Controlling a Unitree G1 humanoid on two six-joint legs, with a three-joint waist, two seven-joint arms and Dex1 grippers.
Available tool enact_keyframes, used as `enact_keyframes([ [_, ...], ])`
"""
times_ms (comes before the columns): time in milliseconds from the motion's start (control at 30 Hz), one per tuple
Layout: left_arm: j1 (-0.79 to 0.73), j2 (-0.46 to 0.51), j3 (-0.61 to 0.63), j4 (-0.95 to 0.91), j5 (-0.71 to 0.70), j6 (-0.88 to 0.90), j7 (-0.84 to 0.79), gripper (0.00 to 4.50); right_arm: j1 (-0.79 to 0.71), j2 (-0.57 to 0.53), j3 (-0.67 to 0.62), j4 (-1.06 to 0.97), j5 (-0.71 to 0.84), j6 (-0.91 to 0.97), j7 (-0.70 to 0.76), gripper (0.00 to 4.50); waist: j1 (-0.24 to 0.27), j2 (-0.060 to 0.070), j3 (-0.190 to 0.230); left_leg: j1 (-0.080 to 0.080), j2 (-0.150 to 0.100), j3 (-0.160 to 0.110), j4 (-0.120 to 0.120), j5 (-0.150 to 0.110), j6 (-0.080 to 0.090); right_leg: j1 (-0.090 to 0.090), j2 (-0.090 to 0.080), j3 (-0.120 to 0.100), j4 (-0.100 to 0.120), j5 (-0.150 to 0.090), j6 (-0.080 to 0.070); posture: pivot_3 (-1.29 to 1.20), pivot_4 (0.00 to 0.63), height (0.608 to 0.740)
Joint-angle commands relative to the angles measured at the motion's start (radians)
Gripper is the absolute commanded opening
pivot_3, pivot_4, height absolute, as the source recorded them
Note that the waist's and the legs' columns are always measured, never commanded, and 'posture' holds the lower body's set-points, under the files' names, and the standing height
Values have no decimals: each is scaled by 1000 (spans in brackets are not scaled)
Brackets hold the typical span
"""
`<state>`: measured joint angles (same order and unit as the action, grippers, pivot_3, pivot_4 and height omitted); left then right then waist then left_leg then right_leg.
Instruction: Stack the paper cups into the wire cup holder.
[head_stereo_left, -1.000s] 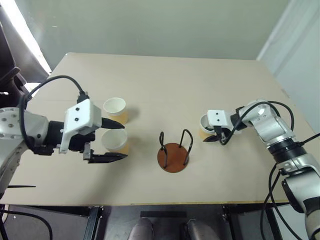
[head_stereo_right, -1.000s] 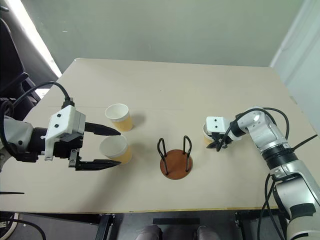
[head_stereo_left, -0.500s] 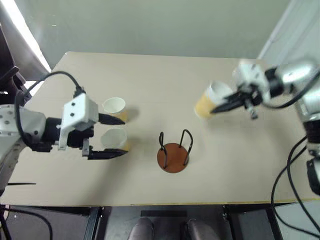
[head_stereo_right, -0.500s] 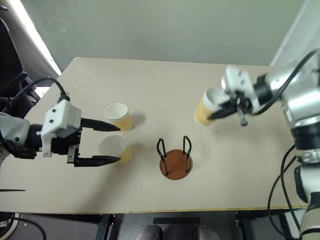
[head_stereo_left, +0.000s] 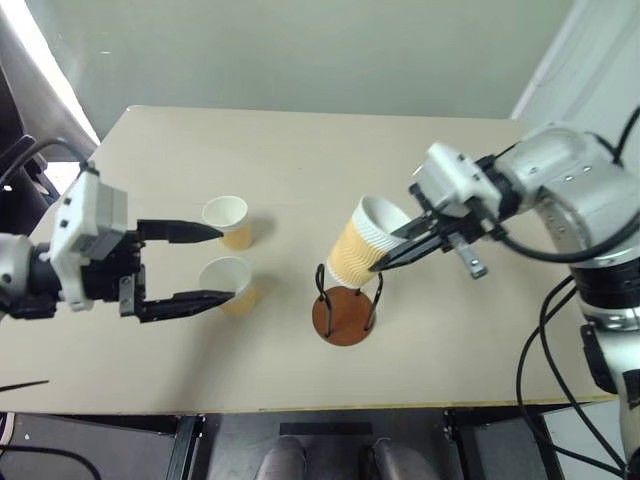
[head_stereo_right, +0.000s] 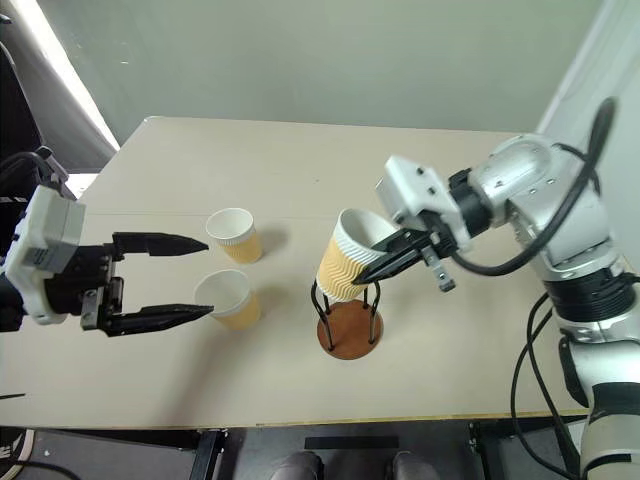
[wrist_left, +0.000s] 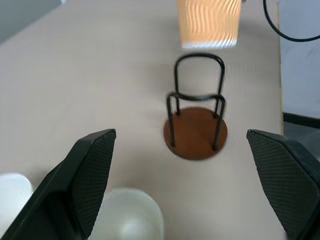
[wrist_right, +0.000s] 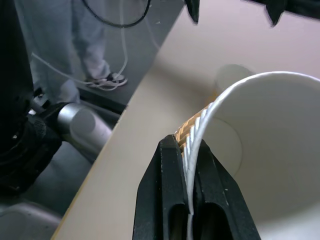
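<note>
Here's the right claw (head_stereo_right: 385, 262) pinched tight on the wall of a cup (head_stereo_right: 346, 256), one finger inside the rim and one outside, and you can see that plainly from the right wrist, where the two black fingers (wrist_right: 170, 200) squeeze the white rim between them. That rim grip makes sense: it leaves the cup's tapered bottom free to drop between the wires. The cup hangs tilted in the air, its base just above the holder (head_stereo_right: 349, 322), mouth leaning toward the claw, so I'd say it needs levelling and a touch more lining up before it goes down. The holder itself sits near the middle of the worktop (head_stereo_right: 420, 170), red-brown disc with its two black wire loops standing empty, nothing stacked in it yet. Over on the left, the left claw (head_stereo_right: 195, 277) is spread wide and holding nothing, hovering level with its fingers either side of the near cup (head_stereo_right: 227, 297), upper finger reaching toward the far cup (head_stereo_right: 236, 233). Both of those cups stand upright, mouths up, close together and well apart from the holder. From the left wrist, the open fingers frame the holder (wrist_left: 196, 131) straight ahead. My read: first cup is about to go in, two to follow, and the left side is poised ready for its turn.
</note>
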<state>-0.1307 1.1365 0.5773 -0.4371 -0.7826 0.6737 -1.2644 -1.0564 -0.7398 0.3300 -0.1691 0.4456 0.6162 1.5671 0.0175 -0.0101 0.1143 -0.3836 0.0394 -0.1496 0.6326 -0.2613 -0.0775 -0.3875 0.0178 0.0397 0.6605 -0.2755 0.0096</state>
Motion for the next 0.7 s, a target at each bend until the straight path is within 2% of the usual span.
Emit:
enact_keyframes([
  [33, 29, 14, 80, -39, -9, 3, -5, 4500, -3, 11, 16, -15, -36, -44, -7, 20, 3, 0, 0, 0, 0, 0, 0, 0, 0, 0, 0, 0, 0, 0, 0, 0, 150, 740],
  [267, 71, 8, 121, -80, -27, 20, 22, 4500, 3, 44, 76, 38, -137, -158, 0, 20, 2, 0, 0, 0, 0, -2, 3, -1, 1, 0, 0, 0, 0, 0, 0, 0, 150, 740],
  [567, 94, 13, 131, -86, -24, 18, 34, 4500, -3, 55, 83, 85, -186, -217, 35, 20, 2, 0, 0, 0, 0, -2, 2, -1, 1, 0, 0, 0, 1, 0, 0, 0, 150, 740],
  [700, 90, 17, 121, -78, -14, 7, 29, 4500, 5, 47, 84, 67, -190, -217, 47, 908, 2, 0, 0, 0, 0, -2, 2, -1, 1, 0, 0, 0, 1, 0, 0, 0, 150, 740],
])
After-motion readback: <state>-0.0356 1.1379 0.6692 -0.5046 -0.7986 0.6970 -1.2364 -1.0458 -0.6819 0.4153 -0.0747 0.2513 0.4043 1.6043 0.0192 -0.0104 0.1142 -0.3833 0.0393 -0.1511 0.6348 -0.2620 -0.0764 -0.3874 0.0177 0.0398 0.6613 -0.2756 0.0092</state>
